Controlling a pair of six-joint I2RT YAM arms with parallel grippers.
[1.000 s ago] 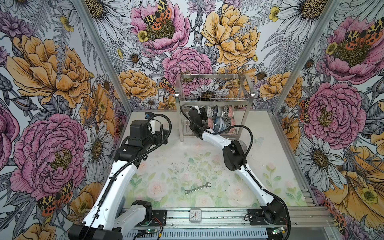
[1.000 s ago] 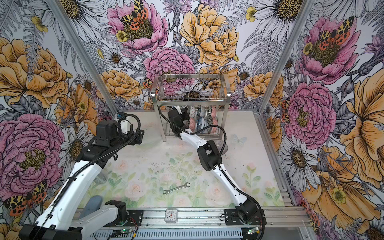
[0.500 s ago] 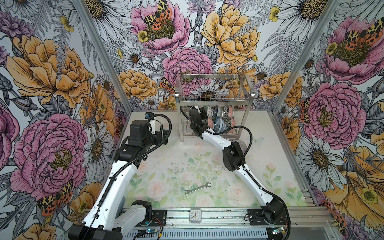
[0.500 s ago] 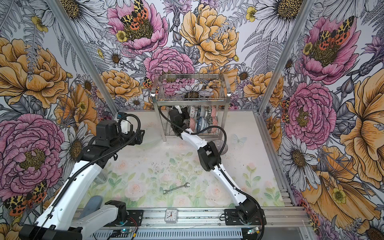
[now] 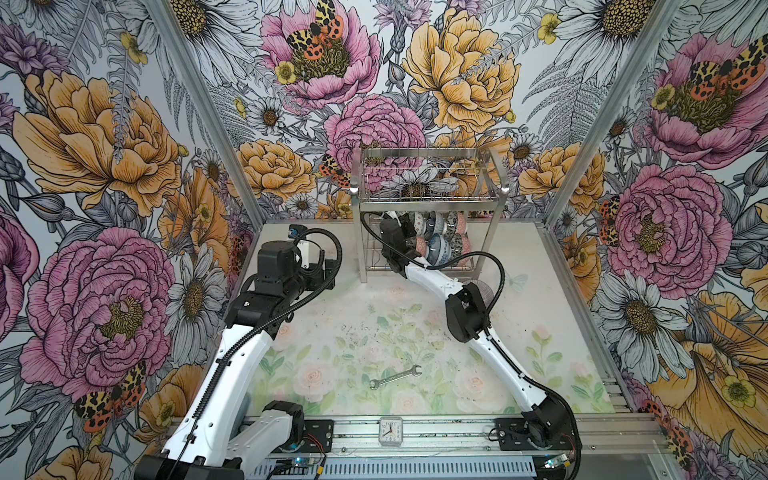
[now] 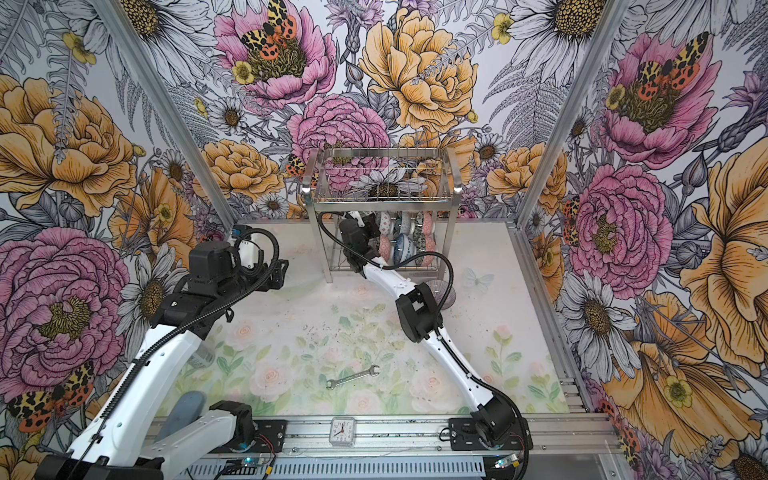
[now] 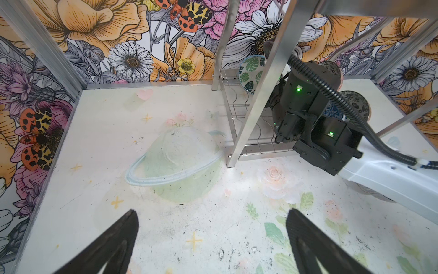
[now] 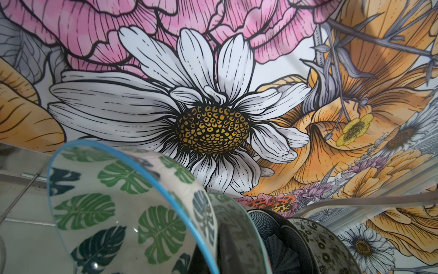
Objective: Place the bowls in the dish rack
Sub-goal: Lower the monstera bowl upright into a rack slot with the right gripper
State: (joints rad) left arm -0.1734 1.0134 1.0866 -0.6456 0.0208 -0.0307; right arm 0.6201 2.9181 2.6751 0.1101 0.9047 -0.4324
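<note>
The dish rack (image 5: 428, 198) (image 6: 382, 198) stands at the back of the table. Several patterned bowls (image 5: 440, 241) (image 6: 405, 239) stand on edge in its lower shelf. My right gripper (image 8: 211, 249) reaches into that shelf's left end and is shut on the rim of a green leaf bowl (image 8: 106, 208) (image 7: 250, 73), which is tilted on its side. Dark patterned bowls (image 8: 284, 237) stand right behind it. A grey-striped bowl (image 5: 484, 289) (image 6: 444, 291) sits on the table by the right arm's elbow. My left gripper (image 7: 212, 213) (image 5: 328, 272) hangs open and empty over the table, left of the rack.
A wrench (image 5: 395, 376) (image 6: 353, 377) lies on the table near the front. A small clock (image 5: 390, 432) sits on the front rail. The rack's metal leg (image 7: 256, 102) stands close to the right arm's wrist. Flowered walls close in three sides.
The right arm's elbow has sunk slightly toward the table while its gripper stays inside the rack. The left arm has not moved.
</note>
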